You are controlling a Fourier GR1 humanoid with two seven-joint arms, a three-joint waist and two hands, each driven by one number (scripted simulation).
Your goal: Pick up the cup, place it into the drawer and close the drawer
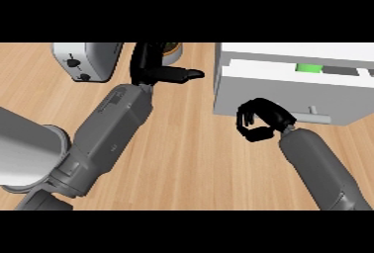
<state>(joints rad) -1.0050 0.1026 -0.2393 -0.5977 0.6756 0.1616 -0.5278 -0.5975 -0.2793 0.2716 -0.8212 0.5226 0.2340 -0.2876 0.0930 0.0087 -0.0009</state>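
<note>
A green cup (308,67) lies inside the open drawer (292,94) of the white cabinet at the right; only its top shows in the narrow gap above the drawer's front. My right hand (259,121) is at the lower left of that front panel, fingers curled and holding nothing. It is just left of the drawer's small grey handle (315,115). My left hand (155,66) is at the top middle of the view, open, fingers up and thumb pointing right, toward the drawer.
A silver toaster (87,60) stands at the back left. A round container (174,48) shows partly behind my left hand. A large grey cylinder (25,155) fills the lower left. Bare wooden counter (197,163) lies between my forearms.
</note>
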